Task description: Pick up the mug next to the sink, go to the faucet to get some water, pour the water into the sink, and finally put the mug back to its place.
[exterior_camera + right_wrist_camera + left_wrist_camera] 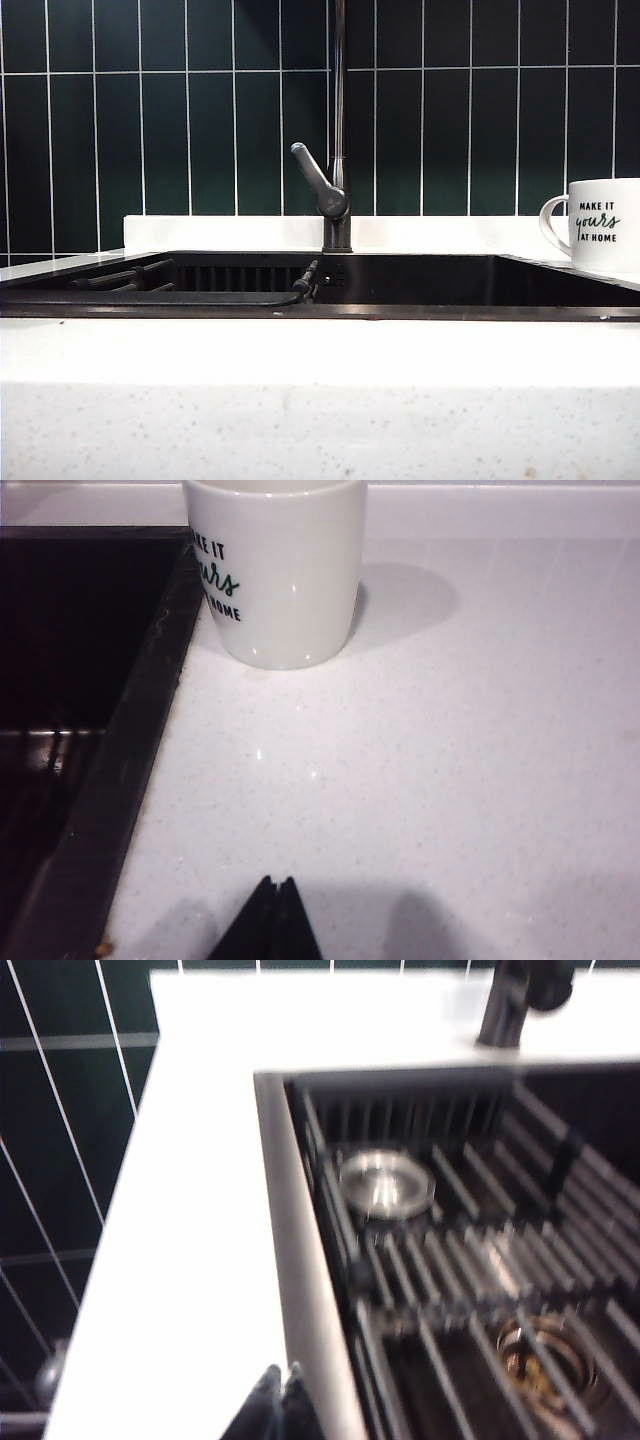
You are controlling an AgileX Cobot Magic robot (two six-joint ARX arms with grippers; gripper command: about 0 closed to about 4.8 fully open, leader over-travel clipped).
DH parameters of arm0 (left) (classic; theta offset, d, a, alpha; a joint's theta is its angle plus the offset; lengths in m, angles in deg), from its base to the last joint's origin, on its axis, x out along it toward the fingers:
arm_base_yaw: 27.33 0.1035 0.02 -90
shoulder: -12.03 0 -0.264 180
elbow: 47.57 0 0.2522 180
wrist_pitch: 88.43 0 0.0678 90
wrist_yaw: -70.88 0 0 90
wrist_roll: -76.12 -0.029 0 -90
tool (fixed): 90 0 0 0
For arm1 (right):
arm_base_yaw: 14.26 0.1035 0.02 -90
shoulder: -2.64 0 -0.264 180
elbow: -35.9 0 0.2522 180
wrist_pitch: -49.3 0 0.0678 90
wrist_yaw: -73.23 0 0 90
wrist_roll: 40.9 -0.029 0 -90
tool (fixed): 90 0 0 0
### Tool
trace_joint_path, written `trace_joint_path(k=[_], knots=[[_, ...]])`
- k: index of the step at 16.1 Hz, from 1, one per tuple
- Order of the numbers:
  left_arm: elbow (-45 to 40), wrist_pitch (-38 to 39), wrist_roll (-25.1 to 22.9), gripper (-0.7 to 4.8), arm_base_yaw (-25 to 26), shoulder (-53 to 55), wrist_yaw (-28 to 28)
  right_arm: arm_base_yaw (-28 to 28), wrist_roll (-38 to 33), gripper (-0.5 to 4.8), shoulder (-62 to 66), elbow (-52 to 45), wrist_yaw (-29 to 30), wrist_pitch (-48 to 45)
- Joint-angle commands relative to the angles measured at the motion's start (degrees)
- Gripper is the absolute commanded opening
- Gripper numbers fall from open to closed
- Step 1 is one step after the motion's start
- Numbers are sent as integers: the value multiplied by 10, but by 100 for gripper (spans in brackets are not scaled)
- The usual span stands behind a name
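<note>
The white mug (pixel 600 225) stands upright on the countertop at the right of the black sink (pixel 420 312), its black lettering toward the camera and its handle toward the sink. The right wrist view shows the mug (pixel 285 570) beside the sink's rim (pixel 130 750); my right gripper (pixel 275 885) is shut and empty over the bare counter, well short of the mug. My left gripper (pixel 282 1375) is shut and empty above the counter by the sink's rim (pixel 290 1260). The faucet (pixel 337 150) rises behind the sink's middle, its lever angled to the left. Neither arm shows in the exterior view.
A dark ribbed rack (pixel 480 1250) lies across the sink (pixel 440 1390), with a shiny round metal piece (pixel 385 1182) on it and the drain (pixel 545 1360) beneath it. White speckled countertop (pixel 320 400) frames the basin. Dark green tiles (pixel 160 120) cover the wall behind.
</note>
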Motion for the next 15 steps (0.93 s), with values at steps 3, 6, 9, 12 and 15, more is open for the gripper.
trace_joint_path(k=[3, 6, 9, 12, 15], knots=[[-17, -14, -5, -6, 0, -1, 1, 1, 61, -1, -2, -15, 38, -51], [-17, -23, -4, -6, 0, -2, -22, 1, 62, -1, -8, -17, 68, -48], [-17, -23, 0, -6, 0, -18, -29, 1, 62, -1, -39, -17, 75, -41], [-16, -4, 1, -6, 0, -61, -28, 1, 64, -2, -91, -17, 76, -15], [-16, 27, 0, -6, 1, -82, -29, 0, 87, -1, -128, -17, 76, 33]])
